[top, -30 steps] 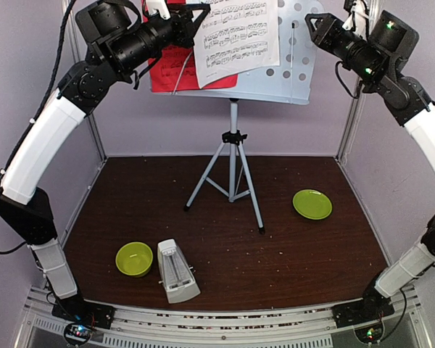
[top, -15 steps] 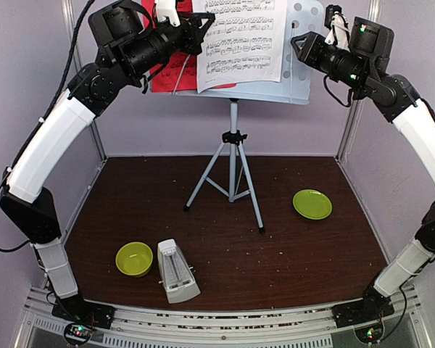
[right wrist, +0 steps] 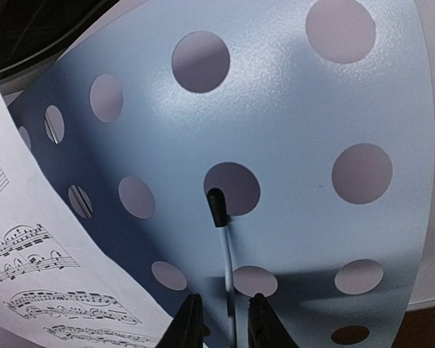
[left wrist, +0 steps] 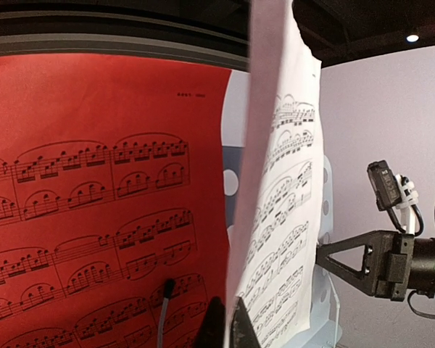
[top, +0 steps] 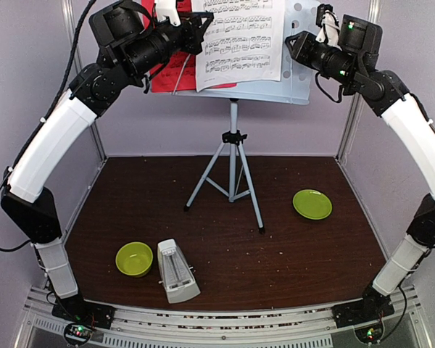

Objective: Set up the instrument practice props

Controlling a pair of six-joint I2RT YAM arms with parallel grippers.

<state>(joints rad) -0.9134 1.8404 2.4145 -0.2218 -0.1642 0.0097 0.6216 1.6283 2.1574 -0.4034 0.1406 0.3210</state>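
The pale perforated music stand point(top: 299, 76) rises on its tripod point(top: 233, 168) at the back. A red sheet point(top: 175, 71) point(left wrist: 94, 203) leans on its left half. My left gripper point(top: 199, 30) point(left wrist: 228, 310) is shut on the left edge of the white sheet point(top: 241, 36) point(left wrist: 283, 217), held in front of the stand and overlapping the red one. At the stand's right side my right gripper point(top: 290, 45) point(right wrist: 221, 303) is open, its jaws on either side of a thin wire page holder point(right wrist: 225, 250) with small gaps. The white metronome point(top: 176, 271) lies near the table's front.
A lime-green bowl point(top: 134, 259) sits beside the metronome at front left. A lime-green plate point(top: 312, 204) lies right of the tripod legs. A second wire holder point(left wrist: 163, 312) stands against the red sheet. Frame posts flank the back wall.
My right arm has swung left to the stand's right edge and its jaws have narrowed around the wire holder. The left arm lowered the white sheet slightly, then held still.
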